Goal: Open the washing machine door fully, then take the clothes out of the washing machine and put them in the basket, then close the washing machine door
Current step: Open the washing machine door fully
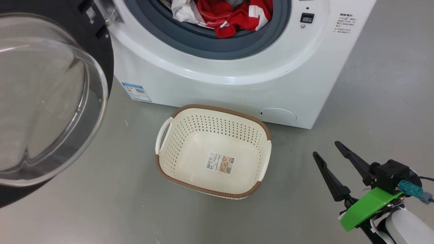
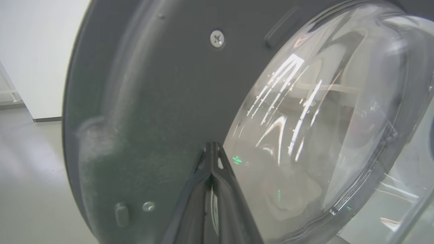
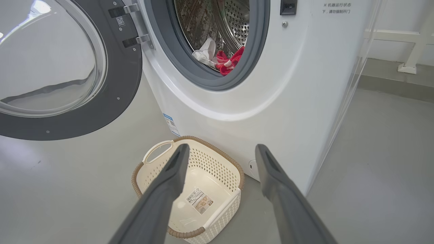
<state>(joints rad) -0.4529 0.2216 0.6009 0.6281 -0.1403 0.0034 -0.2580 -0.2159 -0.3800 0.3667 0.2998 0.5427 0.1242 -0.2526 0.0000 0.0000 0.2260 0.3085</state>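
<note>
A white front-loading washing machine stands with its round door open to the left, showing a dark rim and a bulging clear glass bowl. Soft red and white clothes lie heaped in the perforated steel drum, behind a smooth grey rubber ring. A small blue label sits low on the front. The Chinese print at upper right is too small to read.

On the grey floor just in front of the machine sits a cream perforated plastic basket with a brown woven-look rim and a barcoded paper label inside.

The left gripper has its fingers pressed together, holding nothing, close to the door's inner face. The right gripper is spread wide, holding nothing, to the right of the basket.
</note>
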